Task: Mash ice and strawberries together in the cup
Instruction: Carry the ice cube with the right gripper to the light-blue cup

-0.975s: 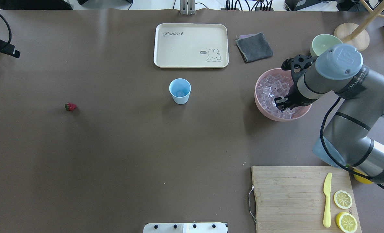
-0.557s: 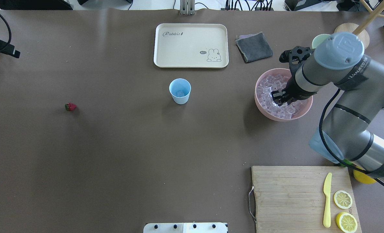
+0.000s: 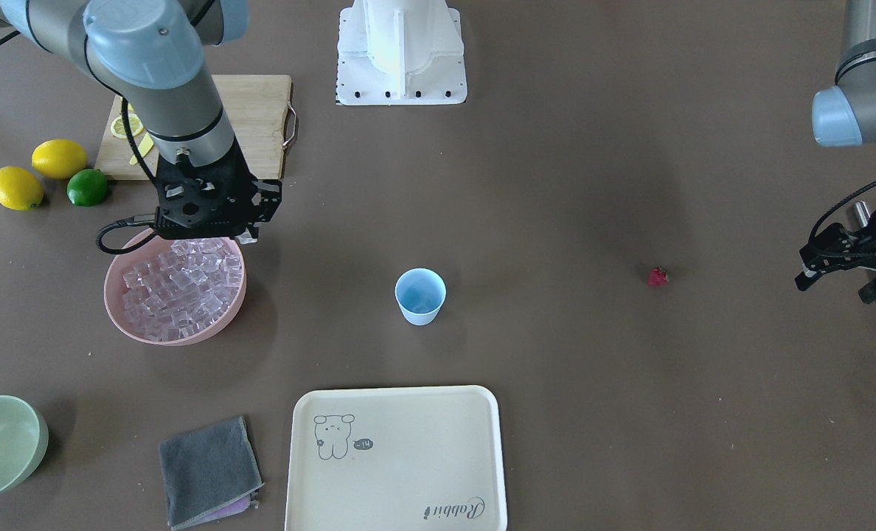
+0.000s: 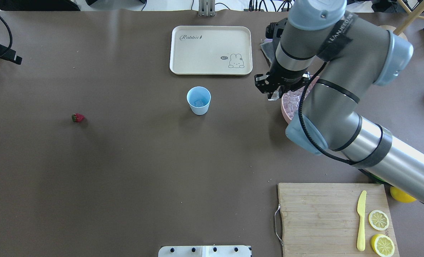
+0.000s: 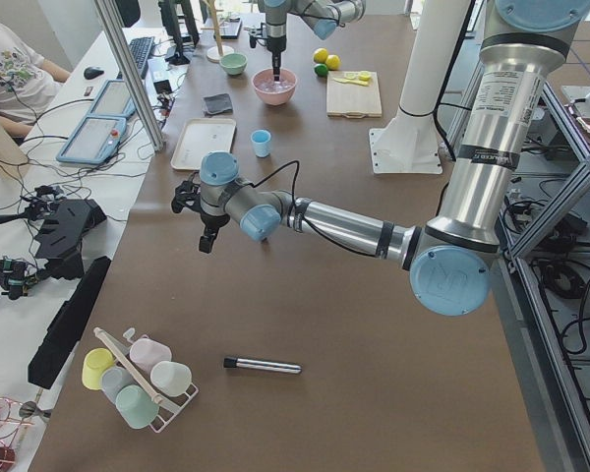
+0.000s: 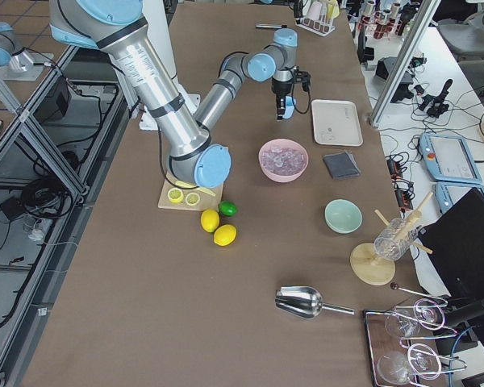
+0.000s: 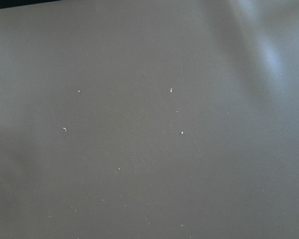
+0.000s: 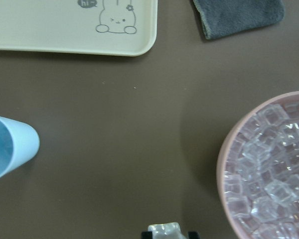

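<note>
Pinching one ice cube [image 8: 163, 230] in the right-wrist view, your right gripper [image 8: 168, 234] hangs just beside the pink bowl [image 8: 222, 169] of ice [image 8: 269, 184], on its cup [image 8: 12, 149] side. Overhead: one cube already lies in the cup, and the strawberry [image 4: 77, 117] sits well apart on the left, untouched. Front: the left gripper [image 3: 840, 287] is open. Loading is probably midway; berry and mashing remain.

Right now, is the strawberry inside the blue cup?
No, the strawberry lies on the bare table, well off to the left of the cup in the overhead view.
</note>
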### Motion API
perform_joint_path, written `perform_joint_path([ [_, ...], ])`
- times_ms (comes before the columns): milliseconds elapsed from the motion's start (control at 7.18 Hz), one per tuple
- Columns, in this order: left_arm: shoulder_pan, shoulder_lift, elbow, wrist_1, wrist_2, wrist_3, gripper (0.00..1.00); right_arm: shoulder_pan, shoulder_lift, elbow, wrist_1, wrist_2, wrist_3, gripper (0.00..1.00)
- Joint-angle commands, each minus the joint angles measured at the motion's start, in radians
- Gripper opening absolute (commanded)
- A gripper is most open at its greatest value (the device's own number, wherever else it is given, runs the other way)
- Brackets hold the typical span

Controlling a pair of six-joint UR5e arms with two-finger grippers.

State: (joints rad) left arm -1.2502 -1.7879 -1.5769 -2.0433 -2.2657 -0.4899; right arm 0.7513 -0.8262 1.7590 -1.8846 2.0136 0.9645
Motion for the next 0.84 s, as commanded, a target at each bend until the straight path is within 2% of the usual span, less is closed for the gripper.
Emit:
perform_joint_path([
  [0,0.0,-0.001,0.006,0.0,0.0,0.001,0.98,-0.064,0.19,-0.201,0.033,-0.054,0.078,0.0],
  [139,0.0,0.001,0.006,-0.002,0.0,0.001,0.97,-0.079,0.225,-0.287,0.115,-0.067,0.138,0.0],
  [278,0.0,0.001,0.014,-0.002,0.0,0.001,0.98,-0.11,0.27,-0.412,0.199,-0.128,0.154,0.0],
  [418,0.006,-0.001,0.02,-0.003,0.0,0.001,0.98,-0.119,0.275,-0.473,0.281,-0.156,0.166,0.0],
  [696,0.021,-0.002,0.015,-0.003,0.0,-0.001,0.98,-0.138,0.279,-0.478,0.291,-0.176,0.189,0.0],
])
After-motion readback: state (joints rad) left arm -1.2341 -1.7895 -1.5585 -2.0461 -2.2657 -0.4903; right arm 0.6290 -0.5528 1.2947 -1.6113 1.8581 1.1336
